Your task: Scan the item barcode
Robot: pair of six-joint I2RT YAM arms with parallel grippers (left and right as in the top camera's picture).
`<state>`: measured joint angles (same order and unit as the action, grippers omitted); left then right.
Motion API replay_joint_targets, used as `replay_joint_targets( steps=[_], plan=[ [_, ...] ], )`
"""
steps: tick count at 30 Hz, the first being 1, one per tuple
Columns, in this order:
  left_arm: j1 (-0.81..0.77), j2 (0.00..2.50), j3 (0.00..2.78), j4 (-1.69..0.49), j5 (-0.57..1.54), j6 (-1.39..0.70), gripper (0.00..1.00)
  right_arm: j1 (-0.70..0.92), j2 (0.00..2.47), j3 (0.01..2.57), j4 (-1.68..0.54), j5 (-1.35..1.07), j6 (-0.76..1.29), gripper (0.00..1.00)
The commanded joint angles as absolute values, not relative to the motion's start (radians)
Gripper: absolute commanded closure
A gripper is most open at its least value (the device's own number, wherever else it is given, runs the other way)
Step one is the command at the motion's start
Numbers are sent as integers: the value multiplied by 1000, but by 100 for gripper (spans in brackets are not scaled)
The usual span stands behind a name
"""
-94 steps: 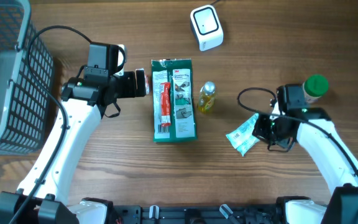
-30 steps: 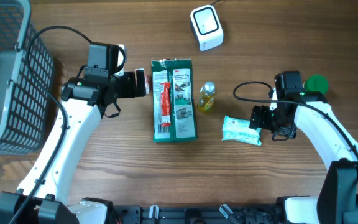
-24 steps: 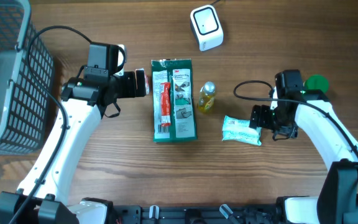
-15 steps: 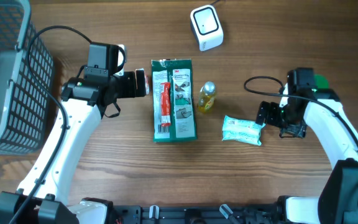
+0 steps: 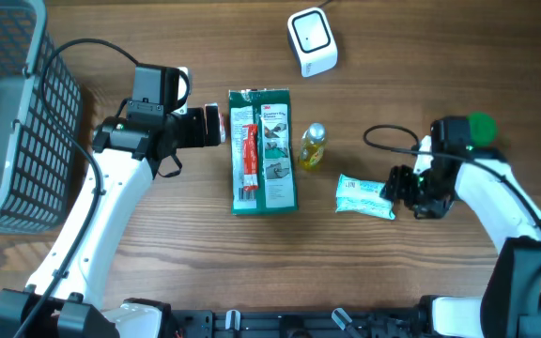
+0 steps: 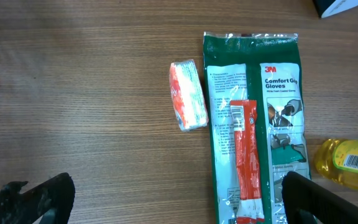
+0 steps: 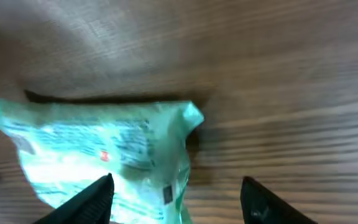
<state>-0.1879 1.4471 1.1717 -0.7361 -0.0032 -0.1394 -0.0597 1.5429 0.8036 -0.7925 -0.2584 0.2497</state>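
Standing upright, bottle [image 5: 314, 147] holds yellow liquid.

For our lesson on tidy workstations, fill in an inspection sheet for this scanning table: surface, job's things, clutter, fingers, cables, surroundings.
Surface: wooden table, no spills seen.
Job's things: white scanner at the far edge; mint packet lying flat.
Clutter: green glove pack with a red stick packet on it; yellow bottle beside it; orange-white packet; green cap behind the right arm.
Grippers: left gripper fingers wide open, holding nothing; right gripper fingers apart at the mint packet's end, not clamped.
Cables: left arm's cable and right arm's cable loop loosely.
Surroundings: grey basket at the left.
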Motion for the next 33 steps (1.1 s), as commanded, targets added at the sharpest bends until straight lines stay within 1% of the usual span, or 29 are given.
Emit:
replay_joint_targets(
  steps=[1,4,6,7,9,10,14,19,24,33],
  plan=[
    [-186,1442,1181,-734,-13,-135,0,-59,1535,691,-669,-321,318,34],
    [-186,1442,1181,-734,-13,-135,0,-59,1535,624,-554,-363,318,38],
    [-186,1442,1181,-734,-13,-135,0,-59,1535,613,-527,-368,325,48],
    [-186,1442,1181,-734,-13,-135,0,-59,1535,613,-526,-368,324,57],
    [-186,1442,1181,-734,-13,-135,0,-59,1534,616,-528,-378,318,92],
    [-186,1442,1181,-734,-13,-135,0,-59,1533,621,-530,-399,314,96],
    [-186,1442,1181,-734,-13,-135,0,-59,1494,676,-580,-450,315,96],
    [-186,1442,1181,-734,-13,-135,0,-59,1424,707,-642,-449,315,96],
    [-186,1442,1181,-734,-13,-135,0,-59,1359,707,-656,-450,318,95],
    [-186,1442,1181,-734,-13,-135,0,-59,1329,716,-685,-449,314,96]
  ],
)
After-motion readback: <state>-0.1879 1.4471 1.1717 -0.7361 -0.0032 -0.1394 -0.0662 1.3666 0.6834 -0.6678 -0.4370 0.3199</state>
